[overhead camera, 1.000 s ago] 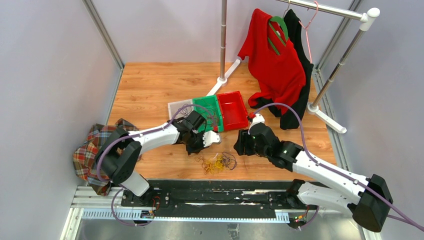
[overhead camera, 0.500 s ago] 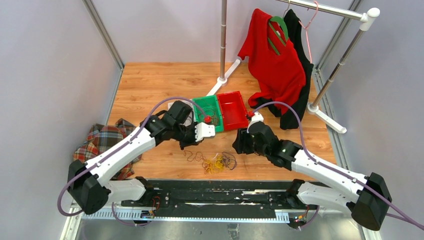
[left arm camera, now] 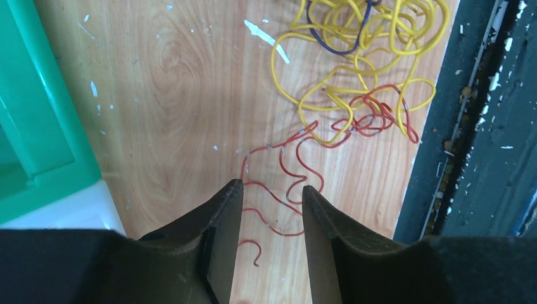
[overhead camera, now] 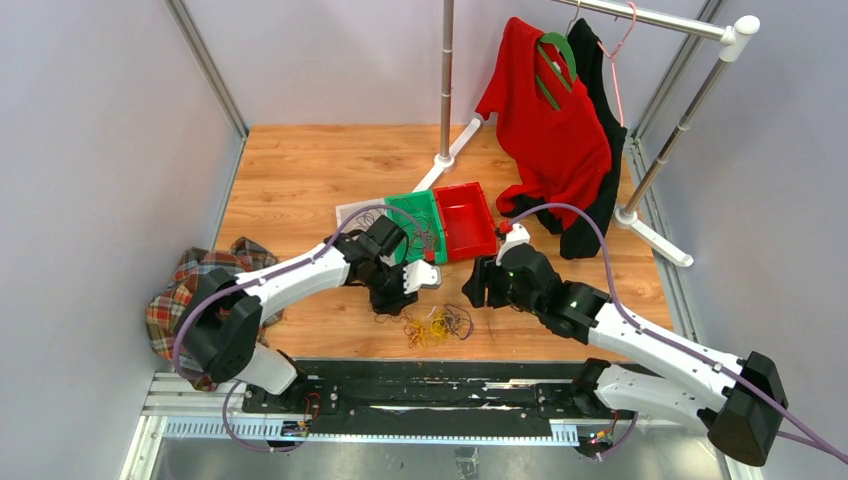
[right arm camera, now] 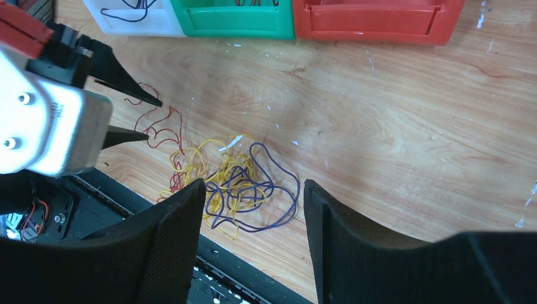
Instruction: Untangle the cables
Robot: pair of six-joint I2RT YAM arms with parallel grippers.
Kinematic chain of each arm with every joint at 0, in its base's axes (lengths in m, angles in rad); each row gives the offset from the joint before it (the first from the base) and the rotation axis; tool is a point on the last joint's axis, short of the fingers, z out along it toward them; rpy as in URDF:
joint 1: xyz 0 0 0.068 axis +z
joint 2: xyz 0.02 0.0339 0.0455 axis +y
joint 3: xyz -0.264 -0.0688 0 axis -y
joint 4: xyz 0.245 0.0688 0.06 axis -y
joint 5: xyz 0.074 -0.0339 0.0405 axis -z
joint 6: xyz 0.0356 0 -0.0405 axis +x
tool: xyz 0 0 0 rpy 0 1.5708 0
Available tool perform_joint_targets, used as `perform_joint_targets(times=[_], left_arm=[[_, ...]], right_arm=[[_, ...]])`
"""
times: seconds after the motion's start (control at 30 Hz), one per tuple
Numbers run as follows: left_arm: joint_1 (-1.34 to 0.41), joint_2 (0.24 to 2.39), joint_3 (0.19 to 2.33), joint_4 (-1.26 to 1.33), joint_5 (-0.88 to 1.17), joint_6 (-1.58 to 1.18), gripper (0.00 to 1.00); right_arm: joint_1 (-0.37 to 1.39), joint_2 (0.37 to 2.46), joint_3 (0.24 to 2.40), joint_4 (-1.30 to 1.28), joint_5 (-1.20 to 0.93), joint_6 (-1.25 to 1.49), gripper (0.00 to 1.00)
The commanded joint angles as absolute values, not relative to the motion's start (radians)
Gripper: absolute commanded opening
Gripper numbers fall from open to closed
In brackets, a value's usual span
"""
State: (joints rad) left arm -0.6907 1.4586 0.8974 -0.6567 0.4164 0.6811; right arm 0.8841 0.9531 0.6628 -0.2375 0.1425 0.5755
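The cables (overhead camera: 437,325) lie in a loose pile on the wooden table near its front edge. In the left wrist view, yellow loops (left arm camera: 361,38) tangle with a dark purple strand (left arm camera: 335,45), and a red strand (left arm camera: 292,171) trails out towards me. My left gripper (left arm camera: 272,185) is open, and the red strand's wavy end lies on the wood between its jaws. It also shows in the top view (overhead camera: 392,303). My right gripper (right arm camera: 253,183) is open and empty above the yellow and purple tangle (right arm camera: 244,180). It also shows in the top view (overhead camera: 473,293), right of the pile.
White (overhead camera: 352,213), green (overhead camera: 412,212) and red (overhead camera: 466,220) bins stand in a row behind the grippers. The white one holds a dark wire. A black rail (overhead camera: 430,385) runs along the front edge. A clothes rack with a red shirt (overhead camera: 545,110) is at the back right, and a plaid cloth (overhead camera: 190,290) at the left.
My left arm rose and swung out, then came back down to the pile's left side. A red strand now lies drawn out leftward from the pile. The right arm barely moved.
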Motion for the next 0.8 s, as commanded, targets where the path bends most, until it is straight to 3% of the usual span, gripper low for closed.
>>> perform_joint_targets(times=[0.0, 0.2, 0.4, 0.6, 0.77], left_arm=[[-0.696, 1.500, 0.917, -0.574, 0.466, 0.692, 0.44], [-0.696, 1.574, 0.910, -0.552, 0.459, 0.704, 0.43], [-0.698, 1.606, 0.936, -0.557, 0.449, 0.701, 0.31], [-0.704, 1.596, 0.909, -0.575, 0.408, 0.742, 0.35], [-0.710, 1.568, 0.906, -0.604, 0.375, 0.762, 0.09]], right_arm=[[0.899, 0.934, 0.647, -0.242, 0.165, 0.581, 0.58], [0.899, 0.929, 0.636, -0.245, 0.167, 0.585, 0.56], [0.899, 0.928, 0.635, -0.244, 0.168, 0.592, 0.52], [0.899, 0.927, 0.633, -0.243, 0.169, 0.589, 0.51], [0.899, 0.928, 0.632, -0.240, 0.169, 0.589, 0.48]])
